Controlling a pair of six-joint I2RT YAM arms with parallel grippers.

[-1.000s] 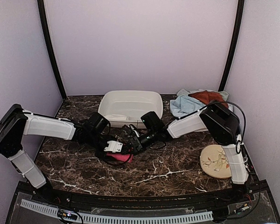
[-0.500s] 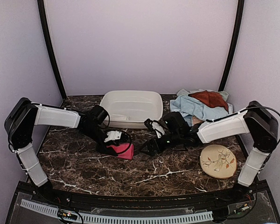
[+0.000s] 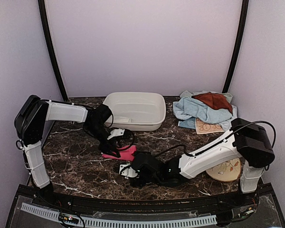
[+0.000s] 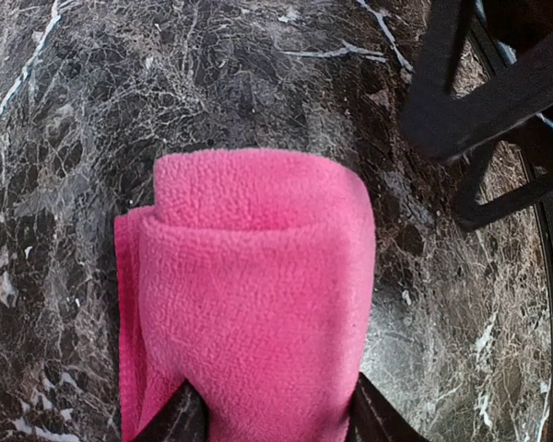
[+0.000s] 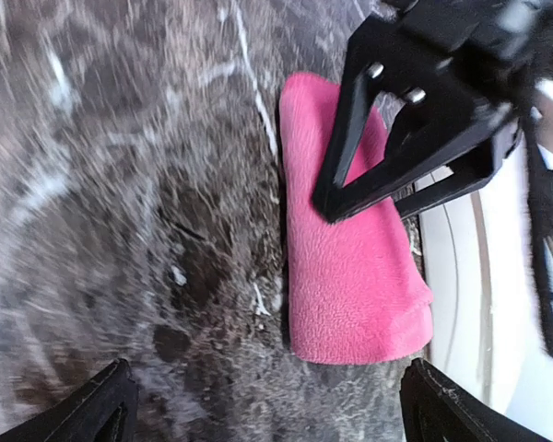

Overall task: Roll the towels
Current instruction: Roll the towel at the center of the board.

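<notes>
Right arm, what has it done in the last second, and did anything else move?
The right gripper swung round to the near side of the pink towel, open and empty. The left gripper stayed shut on the towel. The basin, towel pile and disc stayed put.

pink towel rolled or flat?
Folded flat. The left wrist view shows the pink towel as a folded packet, gripped by the left tool.
</notes>
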